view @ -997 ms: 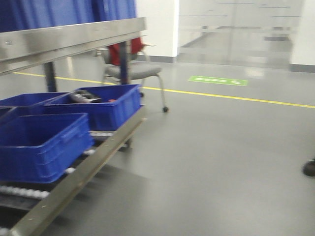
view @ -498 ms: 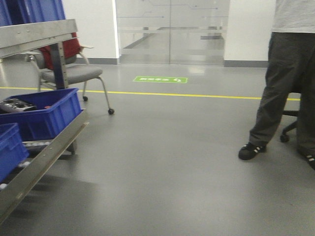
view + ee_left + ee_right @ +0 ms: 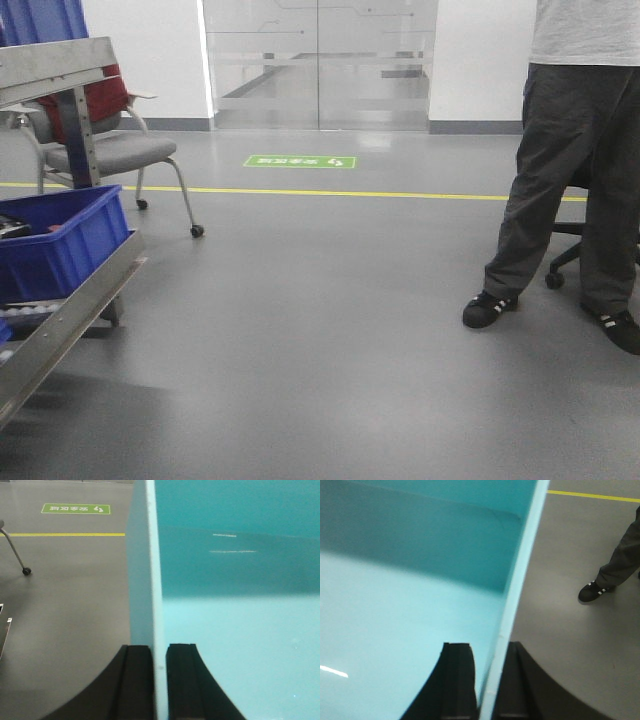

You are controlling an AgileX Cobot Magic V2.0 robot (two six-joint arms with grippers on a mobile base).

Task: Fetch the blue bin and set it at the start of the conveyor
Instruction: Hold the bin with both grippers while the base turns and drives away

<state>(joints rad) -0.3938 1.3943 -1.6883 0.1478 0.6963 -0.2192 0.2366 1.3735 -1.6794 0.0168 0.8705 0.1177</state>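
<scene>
My left gripper clamps the blue bin's left wall; my right gripper clamps its right wall. Grey floor lies beyond.

1. Green floor marking on grey floor: white characters with a symbol at 1 end, too small to read.
2. Left wrist view, same marking: characters blurred, unreadable.
</scene>
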